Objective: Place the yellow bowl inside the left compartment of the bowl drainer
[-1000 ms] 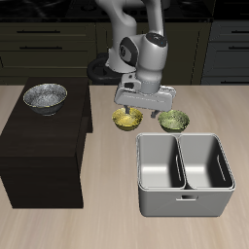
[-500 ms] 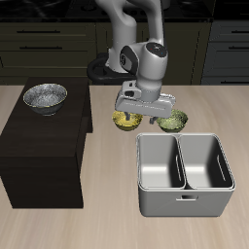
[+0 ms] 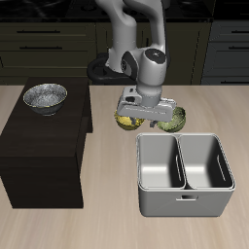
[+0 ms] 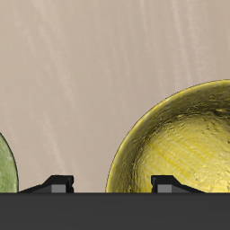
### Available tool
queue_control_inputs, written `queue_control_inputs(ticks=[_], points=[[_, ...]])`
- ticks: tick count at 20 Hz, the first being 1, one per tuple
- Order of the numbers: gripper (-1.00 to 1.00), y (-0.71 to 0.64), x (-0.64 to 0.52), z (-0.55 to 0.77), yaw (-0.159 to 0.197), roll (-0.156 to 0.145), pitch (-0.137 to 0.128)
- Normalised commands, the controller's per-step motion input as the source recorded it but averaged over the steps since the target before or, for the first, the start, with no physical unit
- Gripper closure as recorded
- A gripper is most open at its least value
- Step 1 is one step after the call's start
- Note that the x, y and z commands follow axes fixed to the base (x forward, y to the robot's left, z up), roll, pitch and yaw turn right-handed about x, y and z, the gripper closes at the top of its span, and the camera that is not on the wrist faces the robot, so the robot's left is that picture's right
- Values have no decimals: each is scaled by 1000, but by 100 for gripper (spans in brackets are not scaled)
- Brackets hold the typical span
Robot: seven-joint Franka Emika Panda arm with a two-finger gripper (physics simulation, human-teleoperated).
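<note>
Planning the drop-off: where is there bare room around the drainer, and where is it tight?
Both wells of the bowl drainer are empty, the left compartment included. Bare table lies before the drainer's front. Crowded: behind the drainer, the pincer hangs low over the yellow bowl beside the green bowl. The dark cabinet carries a silver bowl.

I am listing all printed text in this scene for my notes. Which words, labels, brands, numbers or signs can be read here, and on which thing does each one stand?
None: no readable text in either view.
The yellow bowl has only a mottled pattern inside, no letters.
The bowl drainer, the silver bowl and the claw show no label or number.
</note>
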Motion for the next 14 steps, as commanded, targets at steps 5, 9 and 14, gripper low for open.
queue_control_inputs(ticks=[5, 9, 14], points=[[100, -66, -34, 105, -5, 0, -12], [100, -55, -5, 215, -5, 2, -30], [100, -43, -3, 195, 8, 0, -33]])
